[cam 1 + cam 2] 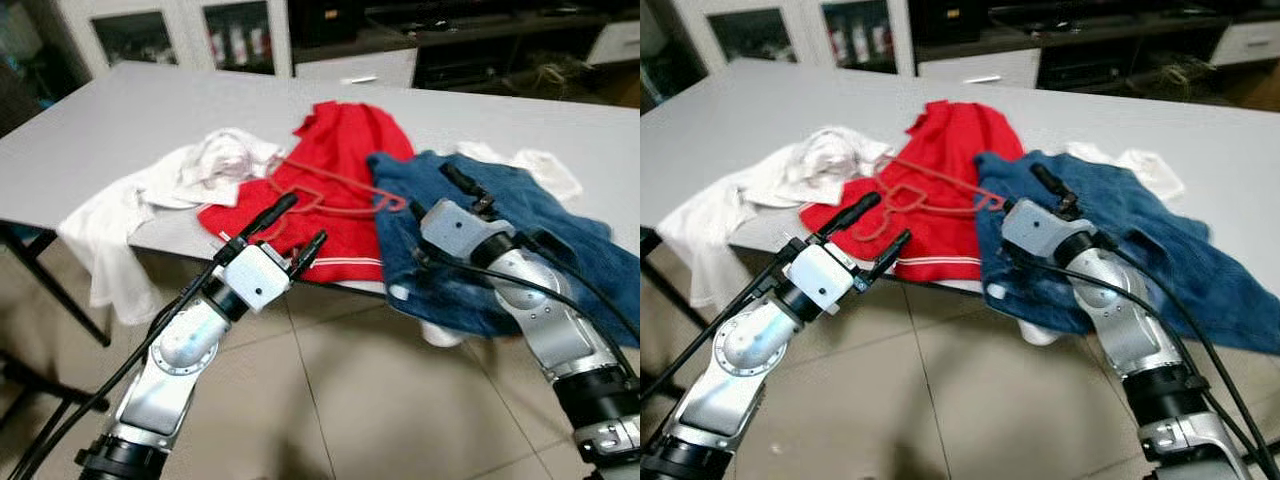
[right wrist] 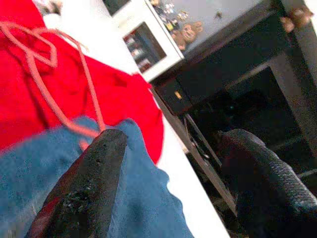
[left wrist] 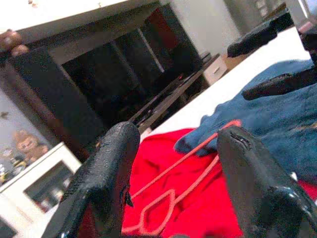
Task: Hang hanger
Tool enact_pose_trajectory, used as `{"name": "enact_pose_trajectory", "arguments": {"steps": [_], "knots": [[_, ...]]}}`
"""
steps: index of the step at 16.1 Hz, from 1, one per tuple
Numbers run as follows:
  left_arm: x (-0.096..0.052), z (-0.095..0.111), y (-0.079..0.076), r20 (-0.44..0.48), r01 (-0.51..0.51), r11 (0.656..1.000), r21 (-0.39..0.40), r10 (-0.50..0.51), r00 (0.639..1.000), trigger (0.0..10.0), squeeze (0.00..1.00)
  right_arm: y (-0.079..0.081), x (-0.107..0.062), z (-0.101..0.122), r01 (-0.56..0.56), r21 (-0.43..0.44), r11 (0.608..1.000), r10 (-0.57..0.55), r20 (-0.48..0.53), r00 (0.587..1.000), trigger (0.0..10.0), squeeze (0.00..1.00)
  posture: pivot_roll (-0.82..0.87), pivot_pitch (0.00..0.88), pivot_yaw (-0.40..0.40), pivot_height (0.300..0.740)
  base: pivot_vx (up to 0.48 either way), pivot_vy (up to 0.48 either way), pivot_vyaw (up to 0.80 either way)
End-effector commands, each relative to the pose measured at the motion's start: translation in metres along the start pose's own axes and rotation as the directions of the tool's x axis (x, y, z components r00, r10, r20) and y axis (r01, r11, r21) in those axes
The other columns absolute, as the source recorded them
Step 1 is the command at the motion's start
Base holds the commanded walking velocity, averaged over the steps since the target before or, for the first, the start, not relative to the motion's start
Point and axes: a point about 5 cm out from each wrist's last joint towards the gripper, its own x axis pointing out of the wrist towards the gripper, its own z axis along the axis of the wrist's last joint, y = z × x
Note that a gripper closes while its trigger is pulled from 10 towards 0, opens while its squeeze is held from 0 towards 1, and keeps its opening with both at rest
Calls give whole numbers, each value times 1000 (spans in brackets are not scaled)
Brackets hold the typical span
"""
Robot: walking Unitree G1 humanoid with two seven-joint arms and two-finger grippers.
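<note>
Both arms up front. Left gripper (image 1: 295,228) fingers spread wide, holding nothing, hovering at the table's near edge just before the red shirt (image 1: 340,170). Right gripper (image 1: 462,190) also spread, empty, over the blue jeans (image 1: 520,235) by the near edge. Red hanger (image 1: 335,190) lies flat on the red shirt, one end reaching onto the jeans, near the middle of the table (image 1: 130,110). White clothes (image 1: 190,170) spill over the near left edge. Progress: hanger not yet grasped; pickup and hanging all remain, and I see no rail.
</note>
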Motion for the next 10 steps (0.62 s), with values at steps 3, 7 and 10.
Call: {"name": "enact_pose_trajectory", "arguments": {"steps": [3,7,10], "knots": [[1,2,3,5,0,1000,13,0,1000,10000,0,0,1,5,-10,10,1000,10,27,1000,10000,0,-43,0,49,740,396,0,0],[1,2,3,6,3,1000,13,-3,1000,10000,0,1,2,6,-11,13,1000,11,31,999,10000,0,-44,0,51,740,438,0,0],[1,2,3,6,2,1000,11,-2,1000,10000,0,1,2,6,-15,14,1000,14,34,999,10000,0,-44,0,51,740,437,0,0]]}}
